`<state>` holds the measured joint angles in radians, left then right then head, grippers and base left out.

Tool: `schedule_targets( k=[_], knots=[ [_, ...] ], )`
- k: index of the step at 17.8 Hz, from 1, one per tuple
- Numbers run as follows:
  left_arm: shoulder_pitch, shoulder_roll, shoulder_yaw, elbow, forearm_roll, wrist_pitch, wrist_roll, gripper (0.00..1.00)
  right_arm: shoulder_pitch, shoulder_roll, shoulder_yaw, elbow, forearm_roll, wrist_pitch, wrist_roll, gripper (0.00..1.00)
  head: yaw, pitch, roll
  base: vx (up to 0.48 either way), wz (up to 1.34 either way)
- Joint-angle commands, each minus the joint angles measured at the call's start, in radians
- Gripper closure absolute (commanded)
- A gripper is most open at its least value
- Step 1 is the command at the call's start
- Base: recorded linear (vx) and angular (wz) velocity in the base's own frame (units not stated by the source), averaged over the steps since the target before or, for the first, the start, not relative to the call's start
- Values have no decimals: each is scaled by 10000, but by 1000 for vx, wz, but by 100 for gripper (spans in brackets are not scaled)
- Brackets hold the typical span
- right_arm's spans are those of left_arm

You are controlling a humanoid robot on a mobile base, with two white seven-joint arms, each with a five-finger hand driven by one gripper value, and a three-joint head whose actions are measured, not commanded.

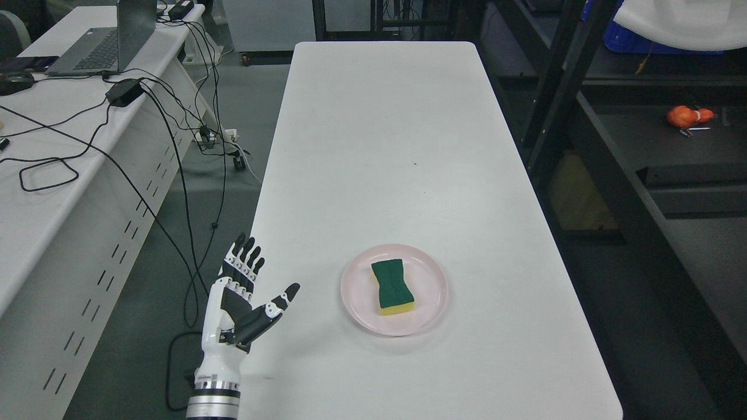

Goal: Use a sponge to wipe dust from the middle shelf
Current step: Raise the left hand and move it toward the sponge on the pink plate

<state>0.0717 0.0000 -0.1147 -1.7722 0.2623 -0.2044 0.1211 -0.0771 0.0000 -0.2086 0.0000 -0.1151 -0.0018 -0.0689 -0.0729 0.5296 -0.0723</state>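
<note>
Hovering lower left, left hand (236,303) spread wide, holding nothing. Risking a shove of sponge (394,287) or pink plate (356,303) on a shallow reach.

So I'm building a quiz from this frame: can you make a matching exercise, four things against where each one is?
Things:
1. sponge
2. plate
3. left hand
4. laptop

Places:
A. on the side desk at upper left
B. near end of the white table
C. lying on the pink dish
D. raised at the table's left edge, fingers spread

Pairs: 1-C, 2-B, 3-D, 4-A
</note>
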Motion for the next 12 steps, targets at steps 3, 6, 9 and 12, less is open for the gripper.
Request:
schedule_targets(
  k=[3, 6, 9, 12],
  knots=[
    [96, 174, 656, 35, 0, 4, 0, 1, 4, -175, 0, -174, 0, 723, -32, 0, 0, 0, 0, 0, 0],
    [-256, 174, 717, 478, -15, -226, 16, 1, 4, -175, 0, -174, 0, 723, -32, 0, 0, 0, 0, 0, 0],
    [-1068, 174, 1268, 848, -15, -1052, -441, 1, 4, -175, 0, -174, 0, 723, -32, 0, 0, 0, 0, 0, 0],
    [-1330, 476, 1728, 1108, 0, -1378, -2037, 1, 3, -175, 0, -174, 0, 723, -32, 0, 0, 0, 0, 0, 0]
  ],
)
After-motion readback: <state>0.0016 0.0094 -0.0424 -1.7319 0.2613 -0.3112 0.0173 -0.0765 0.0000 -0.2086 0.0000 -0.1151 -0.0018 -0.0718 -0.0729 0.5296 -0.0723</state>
